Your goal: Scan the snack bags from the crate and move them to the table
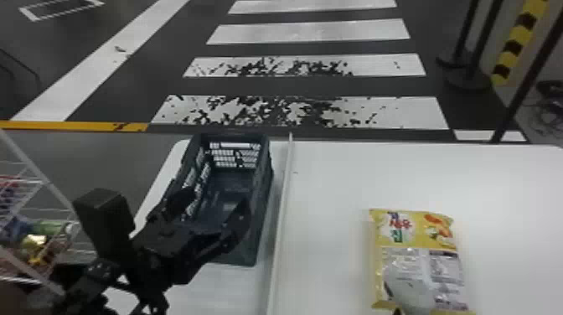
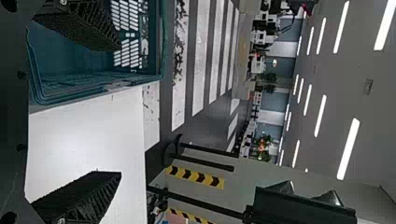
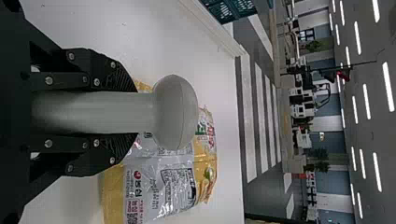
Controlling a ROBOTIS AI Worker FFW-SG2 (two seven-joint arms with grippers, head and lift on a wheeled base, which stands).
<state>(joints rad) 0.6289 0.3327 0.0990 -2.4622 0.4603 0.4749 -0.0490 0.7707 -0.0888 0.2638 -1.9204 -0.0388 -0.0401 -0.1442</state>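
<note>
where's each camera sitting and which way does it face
Head view: on the head, facing forward and down at the crate, table and snack bag; the left gripper and arm show.
Left wrist view: on the left wrist, facing outward over crate and table toward the striped floor; its open fingers show.
Right wrist view: on the right wrist, facing outward past the snack bag; the right gripper shows, holding the grey scanner.
Shared: head and right wrist views both show the snack bag.
</note>
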